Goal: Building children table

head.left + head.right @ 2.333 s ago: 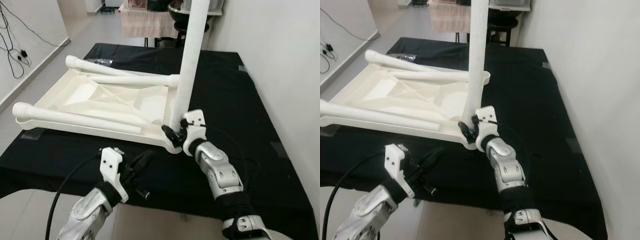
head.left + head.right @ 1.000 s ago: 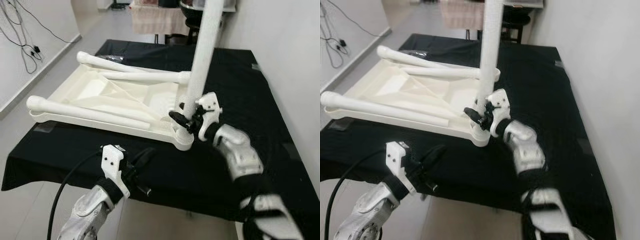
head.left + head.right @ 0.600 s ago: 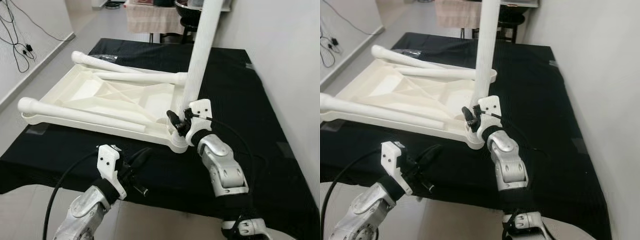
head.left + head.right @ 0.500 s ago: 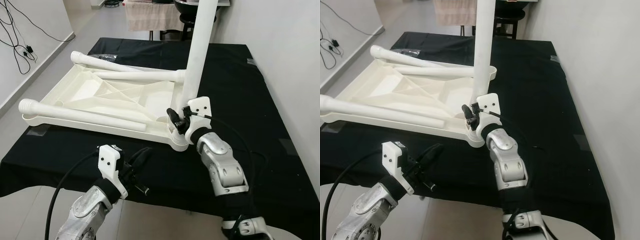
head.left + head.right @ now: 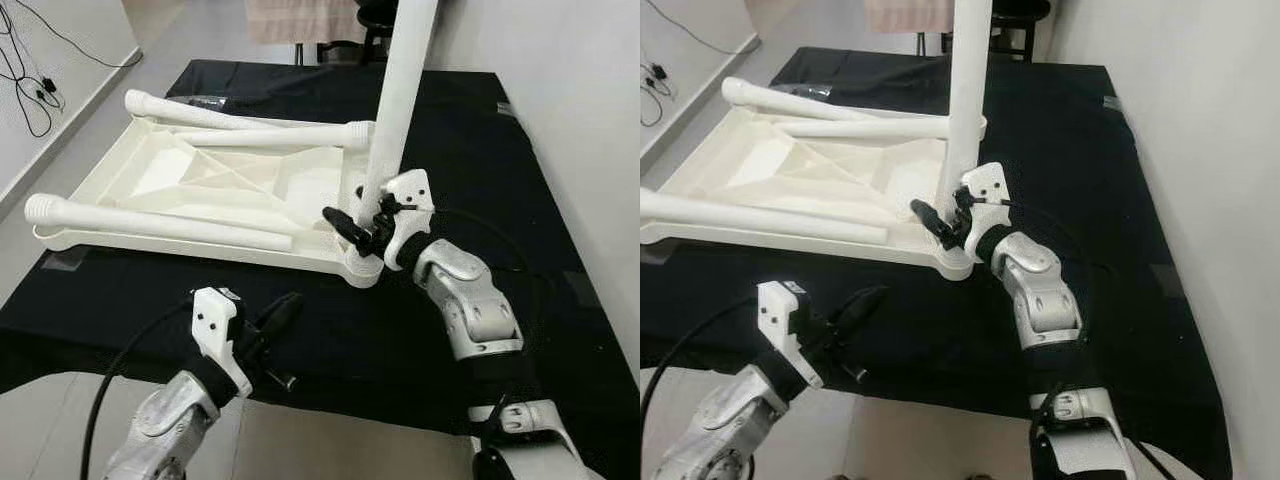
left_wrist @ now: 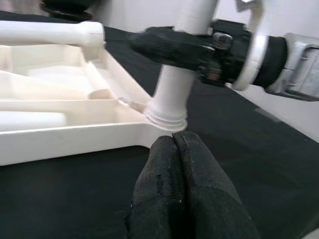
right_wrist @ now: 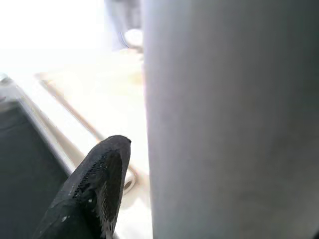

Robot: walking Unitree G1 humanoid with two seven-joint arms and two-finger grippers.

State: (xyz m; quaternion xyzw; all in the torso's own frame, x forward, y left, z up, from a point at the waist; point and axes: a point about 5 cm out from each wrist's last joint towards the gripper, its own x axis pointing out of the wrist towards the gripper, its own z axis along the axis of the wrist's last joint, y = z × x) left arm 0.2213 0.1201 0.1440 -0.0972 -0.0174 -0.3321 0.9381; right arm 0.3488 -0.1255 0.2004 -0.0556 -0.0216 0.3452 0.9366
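Tabletop point(image 5: 190, 190) first: it lies upside down on the black cloth-covered work table point(image 5: 470, 150), a cream moulded plastic tray-shape with ribs across its underside. One leg, the upright leg point(image 5: 398, 90), stands in the near-right corner socket point(image 5: 362, 268) with its long axis running straight up, tilted a touch toward one o'clock.

That is the relation our next move turns on, we judge. Our right gripper point(image 5: 358, 228) has its black fingers around the base of that leg, just above the socket, so the leg rises directly out of our grasp and the socket sits right below it at six o'clock. The right wrist view has the smooth rounded shaft close against one rubbery, textured finger point(image 7: 97, 186). Any twist or push should go down along that vertical axis, into the corner.

Our left gripper point(image 5: 283, 310) hovers off the table's near edge at about seven o'clock from the socket, fingers pressed together and holding nothing. It points up toward the ribbed collar point(image 6: 166, 118) where leg meets corner, near but apart. The right arm is clearly the nearer one.

Three loose legs point(image 5: 160, 225) lie flat across the tabletop's underside, long axes running roughly nine to three, matte cream tubes with rounded, ridged ends.
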